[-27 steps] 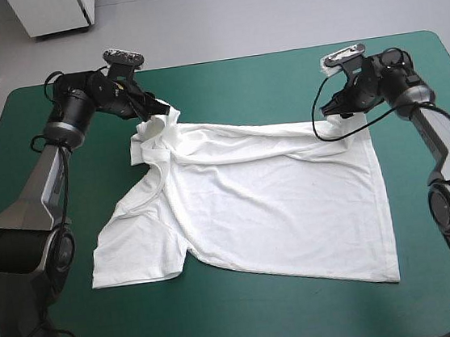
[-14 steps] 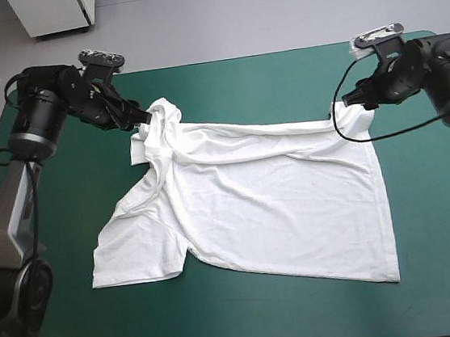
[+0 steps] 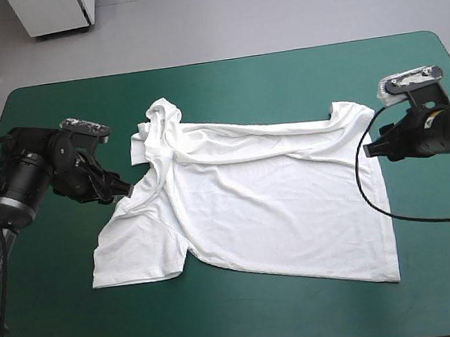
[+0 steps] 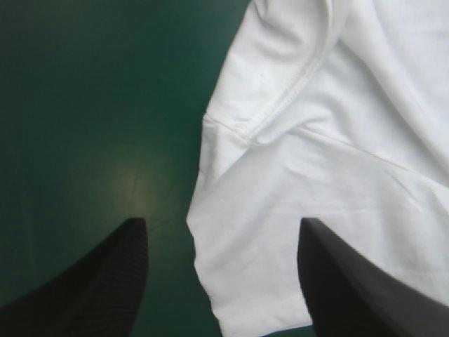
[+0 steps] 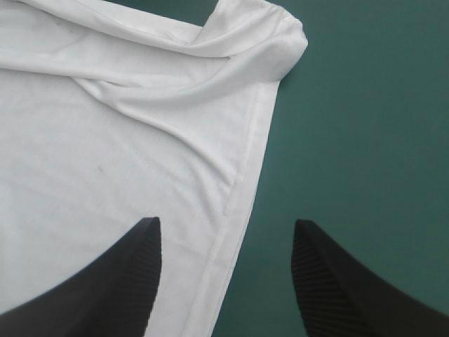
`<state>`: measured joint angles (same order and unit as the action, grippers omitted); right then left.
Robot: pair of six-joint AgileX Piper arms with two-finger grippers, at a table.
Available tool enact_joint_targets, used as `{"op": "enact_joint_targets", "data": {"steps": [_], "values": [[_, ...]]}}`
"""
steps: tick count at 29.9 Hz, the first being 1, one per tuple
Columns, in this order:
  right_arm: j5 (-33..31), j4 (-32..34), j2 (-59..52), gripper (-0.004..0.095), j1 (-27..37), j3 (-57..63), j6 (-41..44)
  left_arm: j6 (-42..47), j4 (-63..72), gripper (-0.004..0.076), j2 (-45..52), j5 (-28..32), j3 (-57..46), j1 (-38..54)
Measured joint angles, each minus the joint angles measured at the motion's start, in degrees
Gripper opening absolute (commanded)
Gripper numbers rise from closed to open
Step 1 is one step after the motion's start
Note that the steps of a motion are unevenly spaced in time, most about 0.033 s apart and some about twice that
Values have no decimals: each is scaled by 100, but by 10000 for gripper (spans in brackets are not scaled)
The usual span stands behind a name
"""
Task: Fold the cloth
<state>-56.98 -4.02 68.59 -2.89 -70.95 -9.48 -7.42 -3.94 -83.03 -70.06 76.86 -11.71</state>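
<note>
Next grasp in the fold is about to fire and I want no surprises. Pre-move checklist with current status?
1. Left hand open: ok, nothing held.
2. Right hand open: ok, nothing held.
3. T-shirt edge within each hand's opening: ok, both wrist views.
4. T-shirt wholly on the teal-green cover: ok.
5. T-shirt flat: not ok, bunched at its far left corner, ridge along the far edge.
6. Hand height above the T-shirt: both well above it.
</note>
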Motion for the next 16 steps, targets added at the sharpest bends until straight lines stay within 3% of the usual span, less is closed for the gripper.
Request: {"op": "enact_joint_targets", "data": {"steps": [7, 16], "values": [[2, -1, -206, 523, 0, 212, 46, -139, 34, 455, -102, 612, -800, 0], [16, 31, -206, 523, -165, 212, 43, -249, 23, 455, -1053, 1341, -861, 0]]}}
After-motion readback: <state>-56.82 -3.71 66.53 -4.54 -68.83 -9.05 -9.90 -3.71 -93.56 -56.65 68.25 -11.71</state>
